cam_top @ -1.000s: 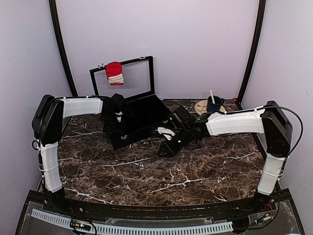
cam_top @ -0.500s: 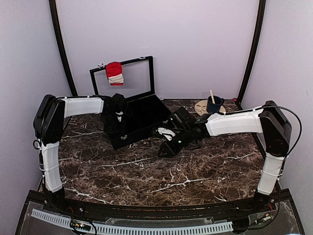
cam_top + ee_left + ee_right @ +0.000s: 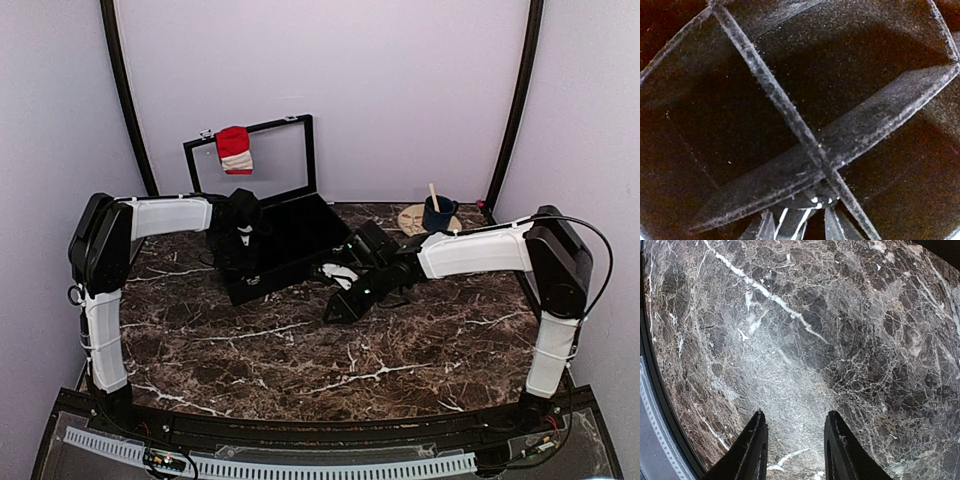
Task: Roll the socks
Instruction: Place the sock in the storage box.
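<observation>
One red sock (image 3: 234,149) with a white band hangs over the top edge of the black case's raised lid (image 3: 290,125). One other sock shows. My left gripper (image 3: 243,265) points down into the open case (image 3: 300,235). In the left wrist view its two fingers stand apart at the bottom edge (image 3: 797,215), with dark felt dividers (image 3: 790,115) under them and a black sock with white stripes between them. My right gripper (image 3: 336,305) is low over the marble table (image 3: 330,350), open and empty (image 3: 792,414). A small white patch (image 3: 338,270) shows beside the right wrist; I cannot tell what it is.
A dark blue cup (image 3: 437,212) with a wooden stick stands at the back right next to a round tan disc (image 3: 412,217). Purple walls close the sides and back. The case lies at the back left of the table.
The right arm has shifted very slightly to the left. The left arm and the red sock have not moved.
</observation>
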Available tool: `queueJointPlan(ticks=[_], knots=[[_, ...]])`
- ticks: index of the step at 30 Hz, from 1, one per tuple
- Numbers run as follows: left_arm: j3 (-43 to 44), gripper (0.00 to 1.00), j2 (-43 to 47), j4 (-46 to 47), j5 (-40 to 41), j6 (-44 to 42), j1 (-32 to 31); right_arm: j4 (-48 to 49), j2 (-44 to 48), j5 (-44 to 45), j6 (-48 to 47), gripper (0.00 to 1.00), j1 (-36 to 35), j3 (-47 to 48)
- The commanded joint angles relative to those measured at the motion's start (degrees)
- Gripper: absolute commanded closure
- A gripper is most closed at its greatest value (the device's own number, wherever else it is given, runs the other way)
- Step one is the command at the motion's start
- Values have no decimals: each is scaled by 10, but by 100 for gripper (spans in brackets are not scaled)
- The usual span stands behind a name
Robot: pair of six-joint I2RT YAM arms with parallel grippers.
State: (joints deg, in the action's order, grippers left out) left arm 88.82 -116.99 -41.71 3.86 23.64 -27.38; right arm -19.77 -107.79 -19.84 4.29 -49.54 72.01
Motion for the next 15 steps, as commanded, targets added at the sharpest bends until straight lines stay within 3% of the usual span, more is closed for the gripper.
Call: queueJointPlan(ticks=[1,15], knots=[[-16,62,16,-69,25,-3,5,-4,-9,-5,-9,64,4,18],[10,59,72,-67,36,0,4,-24,-10,1,-12,64,4,34]])
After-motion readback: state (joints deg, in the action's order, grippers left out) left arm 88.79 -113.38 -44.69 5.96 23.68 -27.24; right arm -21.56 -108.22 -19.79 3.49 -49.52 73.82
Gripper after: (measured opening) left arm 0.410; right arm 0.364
